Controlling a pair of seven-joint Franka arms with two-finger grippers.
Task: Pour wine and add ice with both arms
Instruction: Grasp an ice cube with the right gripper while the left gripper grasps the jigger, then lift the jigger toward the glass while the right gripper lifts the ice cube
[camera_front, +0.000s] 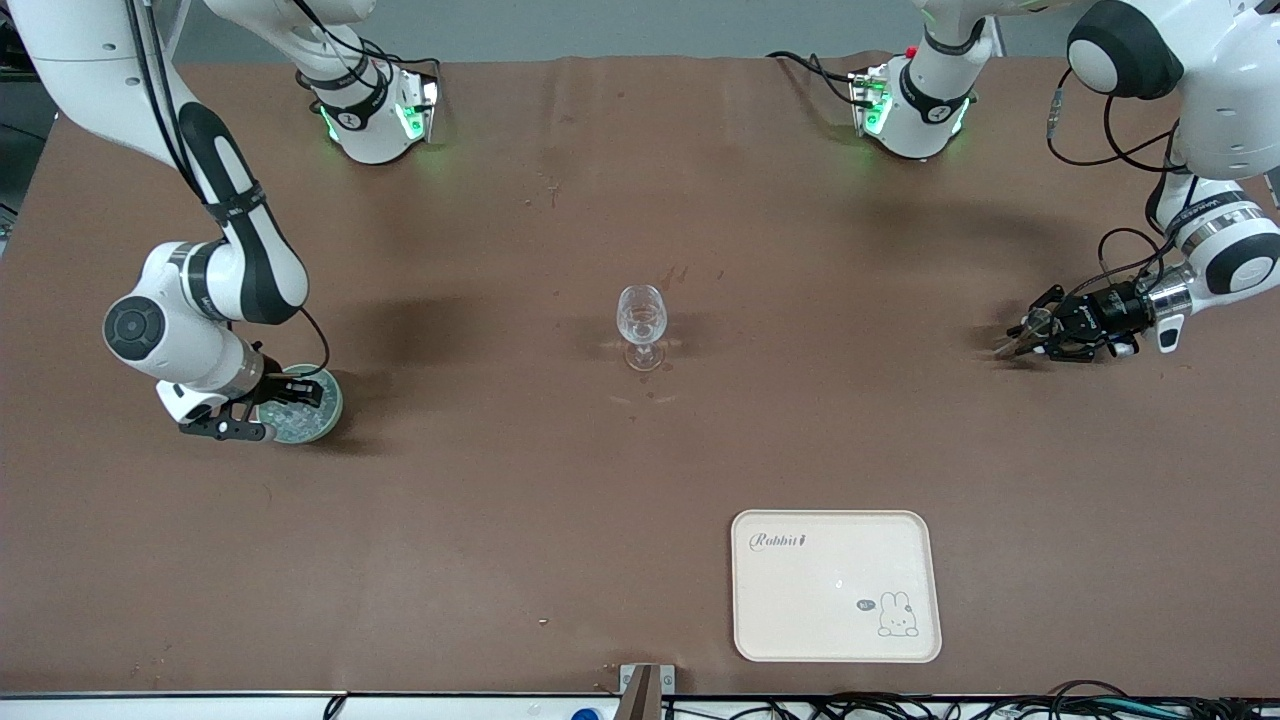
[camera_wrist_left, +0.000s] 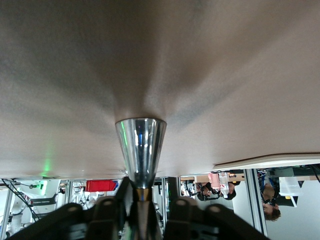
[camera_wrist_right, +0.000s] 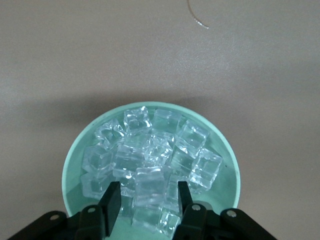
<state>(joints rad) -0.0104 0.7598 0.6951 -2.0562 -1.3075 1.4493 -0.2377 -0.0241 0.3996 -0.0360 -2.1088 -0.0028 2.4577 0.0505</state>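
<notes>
The ice (camera_front: 293, 420) is several clear cubes piled in a pale green bowl (camera_front: 332, 405) toward the right arm's end of the table. My right gripper (camera_front: 272, 412) is down in the bowl and open. In the right wrist view its fingers (camera_wrist_right: 111, 202) stand either side of one cube (camera_wrist_right: 150, 187) of the ice, inside the bowl (camera_wrist_right: 75, 155). My left gripper (camera_front: 1040, 333) hangs low over the table at the left arm's end, closing on a slim object with a shiny metal cone tip (camera_wrist_left: 141, 145). A clear stemmed glass (camera_front: 641, 325) stands upright at mid-table.
A cream tray (camera_front: 836, 585) with a rabbit drawing lies near the front camera's edge of the table, nearer to that camera than the glass. Both arm bases (camera_front: 375, 115) stand along the table edge farthest from the camera.
</notes>
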